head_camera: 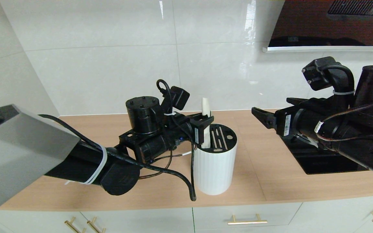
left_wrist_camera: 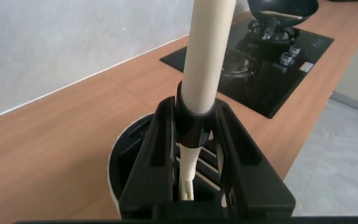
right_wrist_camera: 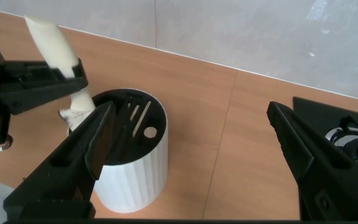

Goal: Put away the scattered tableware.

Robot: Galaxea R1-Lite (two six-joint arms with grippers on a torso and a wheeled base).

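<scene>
the step in hand looks like seating a cream-handled utensil (head_camera: 205,106), probably a knife, into the white ribbed cylindrical holder with a black slotted top (head_camera: 215,165). to do it well, the left gripper (head_camera: 206,121) should bring the handle upright first, since it leans a little off vertical. then it should lower straight along the slot so the pale lower part does not bind against the black top or tip the holder. letting go only makes sense once the piece rests on its own weight. after that, a straight lift clear of the handle would avoid dragging it back out. the holder is light-looking and stands free, so sideways push is the main risk. the left gripper is clamped on the utensil at the dark collar where handle meets blade, its fingers on either side, directly above the holder's left part. the handle sticks up above the fingers, and the lower end reaches down into a slot just beneath them. the holder stands near the front edge of the light wooden bench (head_camera: 264,174), about midway along it. a black glass cooktop (head_camera: 319,161) lies toward the right end. the right gripper (right_wrist_camera: 188,127) hangs spread wide and empty above the bench, between holder and cooktop, apart from both.
</scene>
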